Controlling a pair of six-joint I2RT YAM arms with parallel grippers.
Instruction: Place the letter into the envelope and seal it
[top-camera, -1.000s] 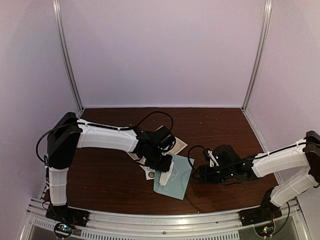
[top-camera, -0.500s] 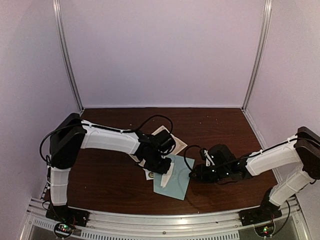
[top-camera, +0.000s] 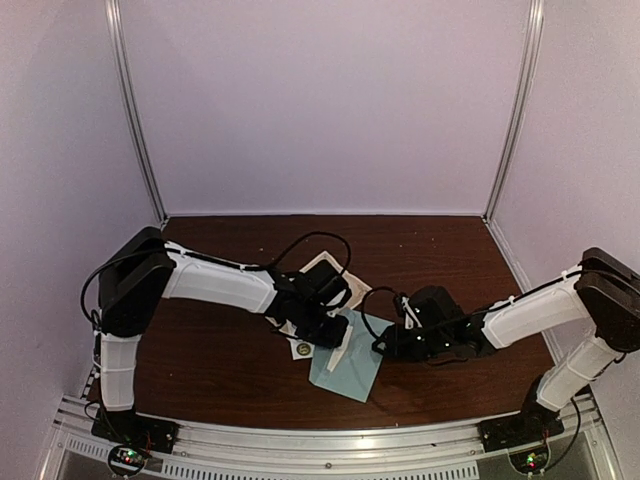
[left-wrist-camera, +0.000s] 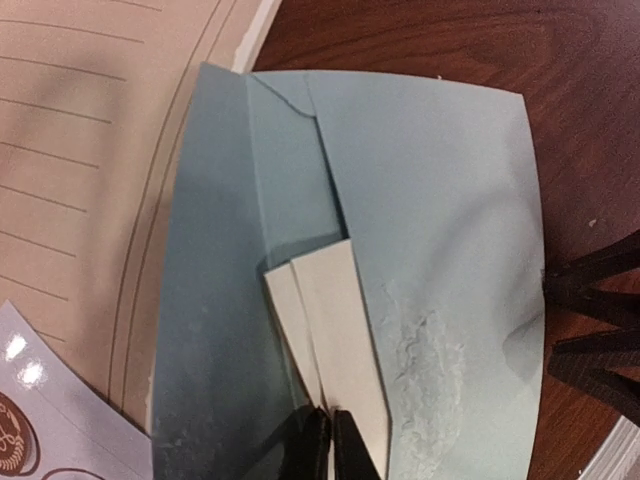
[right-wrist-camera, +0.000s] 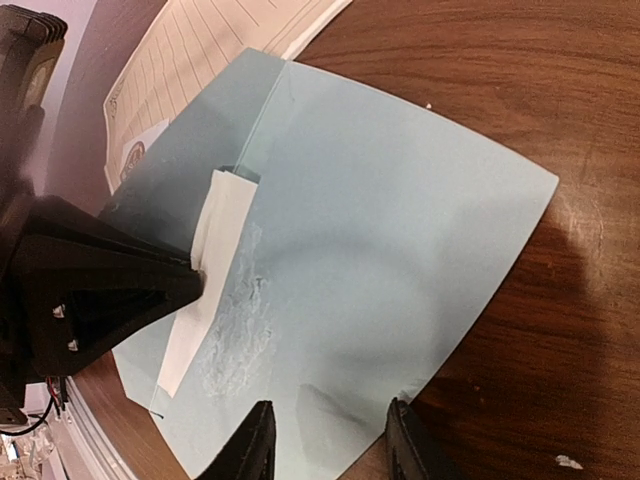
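Observation:
The pale teal envelope (top-camera: 350, 360) lies flat on the brown table, also in the left wrist view (left-wrist-camera: 440, 230) and the right wrist view (right-wrist-camera: 380, 230). A folded white letter (left-wrist-camera: 335, 330) sticks partly out of its opening; it also shows in the right wrist view (right-wrist-camera: 215, 260) and the top view (top-camera: 340, 342). My left gripper (left-wrist-camera: 330, 445) is shut on the middle of the letter's left edge, at the envelope's left side (top-camera: 325, 330). My right gripper (right-wrist-camera: 325, 440) is open, its fingers just over the envelope's right edge (top-camera: 382, 345).
A lined cream sheet (left-wrist-camera: 90, 180) lies under the envelope's far-left side, also seen in the top view (top-camera: 325, 268). A sticker sheet with round seals (left-wrist-camera: 40, 420) lies at the envelope's left (top-camera: 302, 349). Booth walls stand around the table.
My right gripper has moved left to the envelope's right edge. My left gripper has shifted slightly right and to the front with the letter.

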